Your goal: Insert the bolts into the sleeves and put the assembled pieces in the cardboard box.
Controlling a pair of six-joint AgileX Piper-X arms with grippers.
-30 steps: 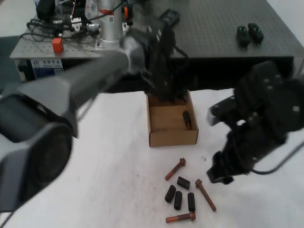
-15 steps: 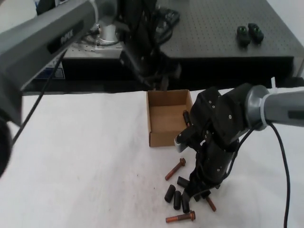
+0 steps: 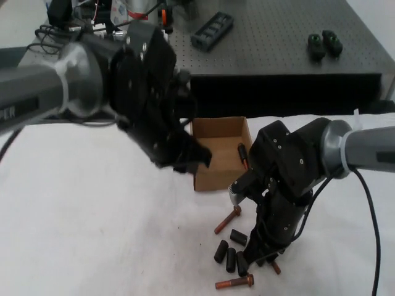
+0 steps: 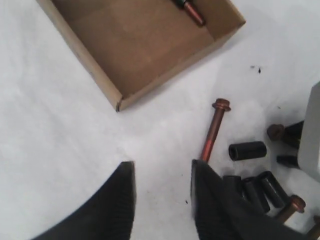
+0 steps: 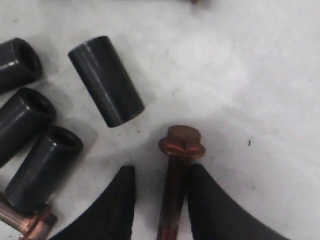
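Note:
The cardboard box (image 3: 225,179) (image 4: 84,61) stands on the white cloth with one assembled bolt-and-sleeve piece (image 3: 242,153) (image 4: 190,11) inside. In front lie loose copper bolts (image 3: 227,221) (image 4: 214,131) and several black sleeves (image 3: 231,259) (image 5: 106,81). My right gripper (image 3: 265,256) (image 5: 162,207) is down at the cloth, open, its fingers straddling the shank of a copper bolt (image 5: 178,165) that lies flat. My left gripper (image 3: 194,157) (image 4: 162,200) hovers open and empty by the box's front left corner, above the cloth.
Another copper bolt (image 3: 234,283) lies nearest the front. Behind the cloth is a dark perforated bench (image 3: 290,37) with a black tray (image 3: 212,31) and two small dark parts (image 3: 324,43). Bare cloth (image 3: 92,234) spreads to the left.
The left arm has swung from over the box's far side down to its front left corner. The right arm moved left and down onto the loose bolt, then held still.

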